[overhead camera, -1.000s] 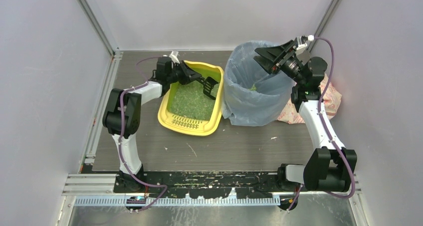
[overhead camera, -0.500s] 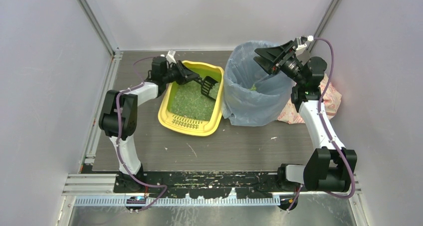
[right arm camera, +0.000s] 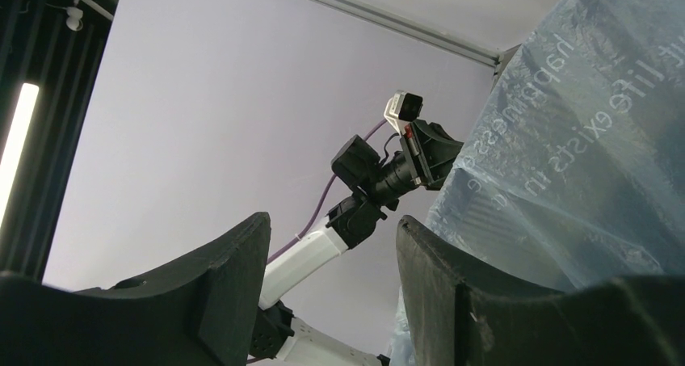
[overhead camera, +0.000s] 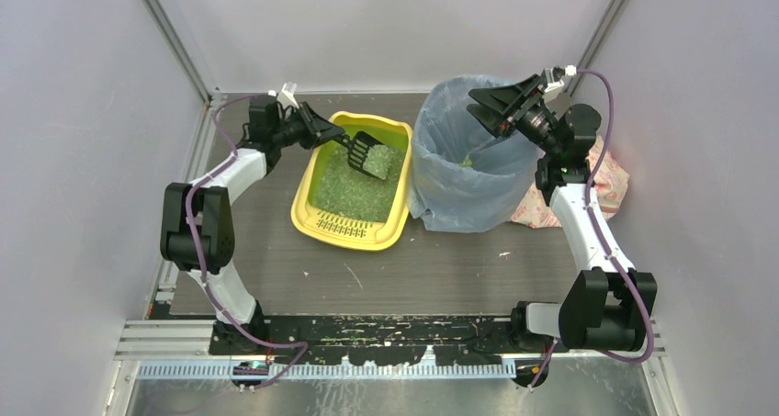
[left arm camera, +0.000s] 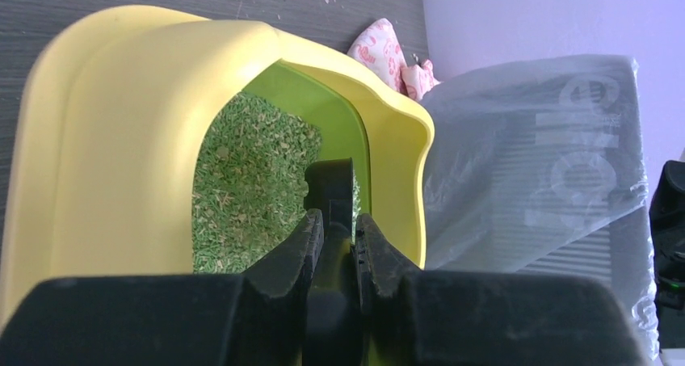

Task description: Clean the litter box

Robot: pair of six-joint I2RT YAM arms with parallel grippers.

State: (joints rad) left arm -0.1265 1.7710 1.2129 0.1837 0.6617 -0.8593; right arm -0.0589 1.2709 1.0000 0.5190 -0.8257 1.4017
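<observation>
Litter box (overhead camera: 304, 198): shallow yellow tray, green granules (overhead camera: 354, 194), slotted grate (overhead camera: 349, 223) nearest

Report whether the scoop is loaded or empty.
Loaded: green litter lies on the black scoop, which the left claw holds over the litter box.

The litter box (overhead camera: 354, 240) was smooth, faintly glossy yellow plastic, its litter (overhead camera: 354, 194) coarse green granules. The scoop (overhead camera: 369, 157) looked matt black plastic. Right of centre, the bag (overhead camera: 459, 200) was thin, creased, translucent blue film. The table (overhead camera: 432, 269) showed matt dark wood grain; the cloth (overhead camera: 614, 182) at far right, soft printed fabric.
</observation>
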